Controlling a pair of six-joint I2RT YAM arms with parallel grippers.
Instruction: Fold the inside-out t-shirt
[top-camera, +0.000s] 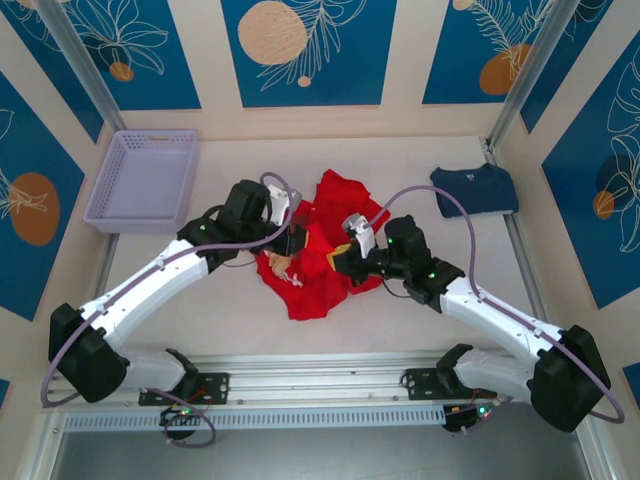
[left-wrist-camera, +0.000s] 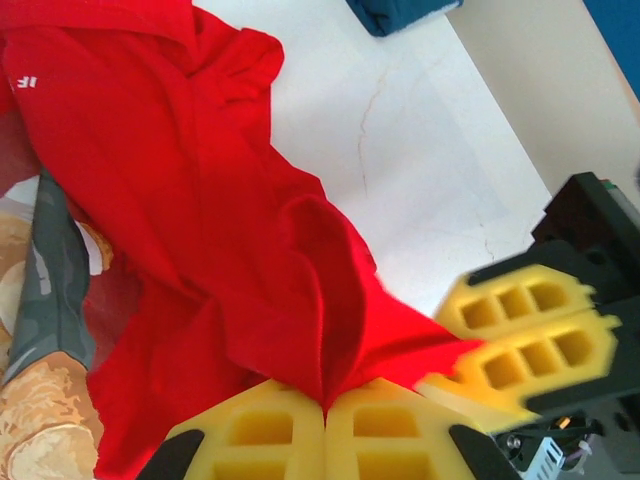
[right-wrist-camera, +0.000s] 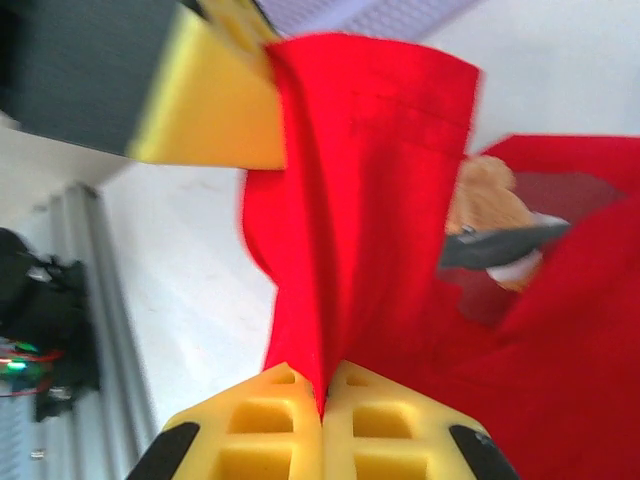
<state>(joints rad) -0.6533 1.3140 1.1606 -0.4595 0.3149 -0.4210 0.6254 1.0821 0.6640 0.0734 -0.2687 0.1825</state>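
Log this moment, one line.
red t-shirt: crumpled, mid-table | left jaws: shut on it | right jaws: shut on it | navy t-shirt: far right, apart

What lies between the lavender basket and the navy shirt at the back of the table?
The crumpled red t-shirt, with the left pincer and right pincer each shut on a fold of it. The top external view shows this.
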